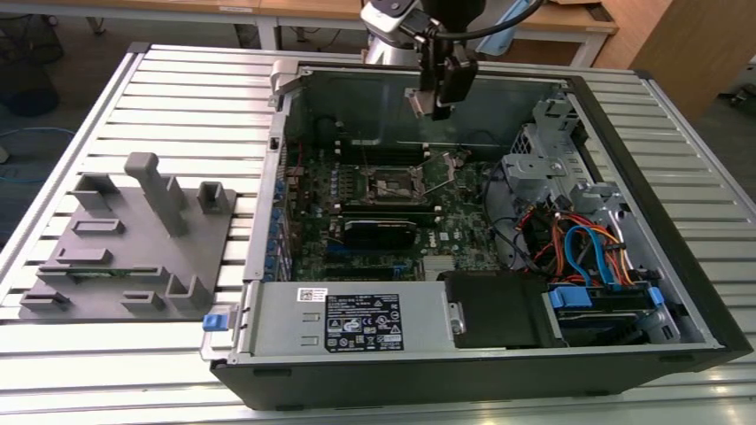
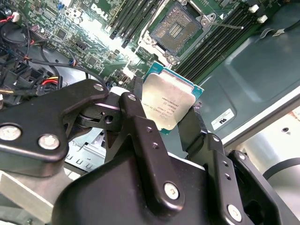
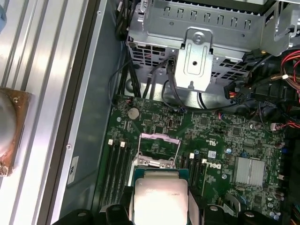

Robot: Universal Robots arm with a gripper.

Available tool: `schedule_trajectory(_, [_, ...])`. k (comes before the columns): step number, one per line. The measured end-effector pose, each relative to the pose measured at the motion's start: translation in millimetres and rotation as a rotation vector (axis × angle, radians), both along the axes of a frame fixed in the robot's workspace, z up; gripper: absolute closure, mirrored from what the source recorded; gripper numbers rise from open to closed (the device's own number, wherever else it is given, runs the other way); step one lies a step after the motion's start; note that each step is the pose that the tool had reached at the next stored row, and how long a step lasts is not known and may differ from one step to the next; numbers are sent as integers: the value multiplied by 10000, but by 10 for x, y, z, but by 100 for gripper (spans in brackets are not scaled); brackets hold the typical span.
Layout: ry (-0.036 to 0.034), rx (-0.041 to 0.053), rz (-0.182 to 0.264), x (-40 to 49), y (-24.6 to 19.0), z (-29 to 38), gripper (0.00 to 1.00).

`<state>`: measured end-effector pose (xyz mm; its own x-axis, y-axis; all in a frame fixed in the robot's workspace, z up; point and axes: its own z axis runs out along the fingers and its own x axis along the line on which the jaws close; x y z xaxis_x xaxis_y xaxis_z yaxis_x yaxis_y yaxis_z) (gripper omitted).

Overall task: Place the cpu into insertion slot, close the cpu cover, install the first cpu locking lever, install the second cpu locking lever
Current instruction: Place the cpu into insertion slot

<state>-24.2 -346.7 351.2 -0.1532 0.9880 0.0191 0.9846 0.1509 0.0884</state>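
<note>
My gripper [image 2: 168, 112] is shut on the cpu [image 2: 168, 104], a flat square chip with a silver-grey top and green edge, held by two opposite sides between black fingers [image 2: 136, 110]. In the exterior view the gripper [image 1: 437, 99] hangs over the back part of the open computer case, above the board. The insertion slot [image 2: 178, 29] lies open on the green board, a dark square with a silver rim, apart from the chip. In the first wrist view the cpu [image 3: 159, 197] partly hides the slot [image 3: 157, 152], and the cpu cover [image 3: 159, 137] stands swung up. A thin locking lever [image 2: 229, 26] sticks out beside the slot.
The slot [image 1: 398, 184] sits mid-board inside the case [image 1: 697, 292]. Memory slots [image 2: 133, 16] flank it. A silver drive cage [image 3: 197, 42] and coloured cables [image 1: 590, 252] crowd the exterior view's right. A black block [image 1: 378, 232] lies in front. A grey fixture [image 1: 130, 239] stands on the slatted table.
</note>
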Motion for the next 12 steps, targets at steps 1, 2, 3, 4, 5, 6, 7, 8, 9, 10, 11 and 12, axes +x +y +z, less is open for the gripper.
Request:
schedule_trajectory(1, [0,0,-46,0,0,-1,46])
schedule_trajectory(2, [0,-1,-104,0,0,-3,46])
schedule_trajectory(3, [0,-1,-172,0,0,-5,46])
schedule_trajectory(4, [0,-2,-269,0,0,-7,46])
schedule_trajectory(5, [1,-1,-374,-1,0,-12,46])
schedule_trajectory(6, [3,-3,-488,-3,0,-15,46])
schedule_trajectory(7, [3,-6,-603,-3,0,-21,46])
schedule_trajectory(8, [2,-10,-730,-4,0,-29,46])
schedule_trajectory(9, [2,-12,-845,-5,0,-36,46])
schedule_trajectory(10, [5,-14,-955,-5,0,-42,46])
schedule_trajectory(11, [8,-13,-1055,-6,0,-48,46])
schedule_trajectory(12, [11,-12,-1147,-7,0,-53,46])
